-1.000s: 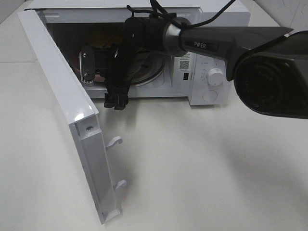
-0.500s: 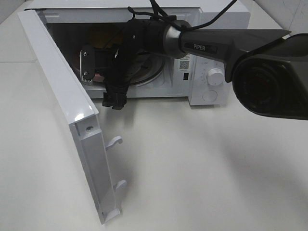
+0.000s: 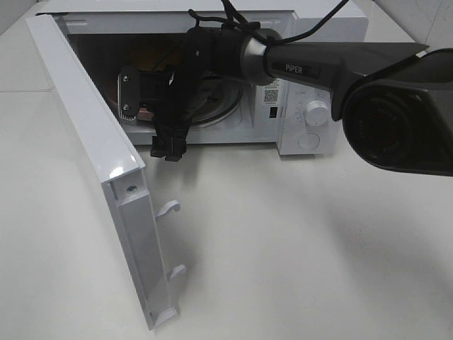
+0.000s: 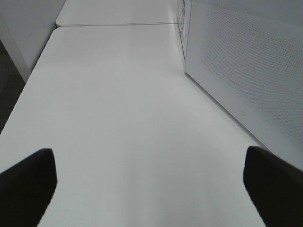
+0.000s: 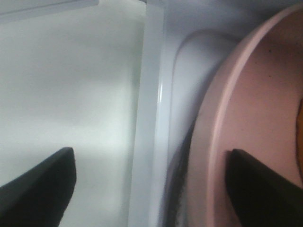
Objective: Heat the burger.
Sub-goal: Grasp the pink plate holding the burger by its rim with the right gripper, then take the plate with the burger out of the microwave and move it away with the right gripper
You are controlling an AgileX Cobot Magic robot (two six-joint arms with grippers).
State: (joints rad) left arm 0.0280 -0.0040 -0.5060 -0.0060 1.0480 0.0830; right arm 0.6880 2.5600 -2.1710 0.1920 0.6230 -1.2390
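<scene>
The burger (image 3: 150, 58) sits deep inside the open microwave (image 3: 311, 42); only a golden-brown patch shows behind my right arm. The round pink plate (image 5: 265, 109) lies under it, its rim close to the microwave's front sill (image 5: 151, 118). A pink sliver of the plate shows in the high view (image 3: 145, 113). My right gripper (image 3: 170, 147) reaches across to the left part of the microwave's opening and points down. In its wrist view it (image 5: 151, 189) is open, one finger over the plate and one over the table. My left gripper (image 4: 151, 189) is open and empty above the table.
The microwave door (image 3: 99, 149) stands swung out to the left, with two white latch hooks (image 3: 170, 207) on its edge. Its outer face (image 4: 246, 71) is beside my left gripper. The control knob (image 3: 317, 112) is on the right panel. The glass turntable (image 3: 223, 106) shows inside.
My right gripper has lifted slightly and drawn a little closer to the microwave's opening over the last second. The door has not moved.
</scene>
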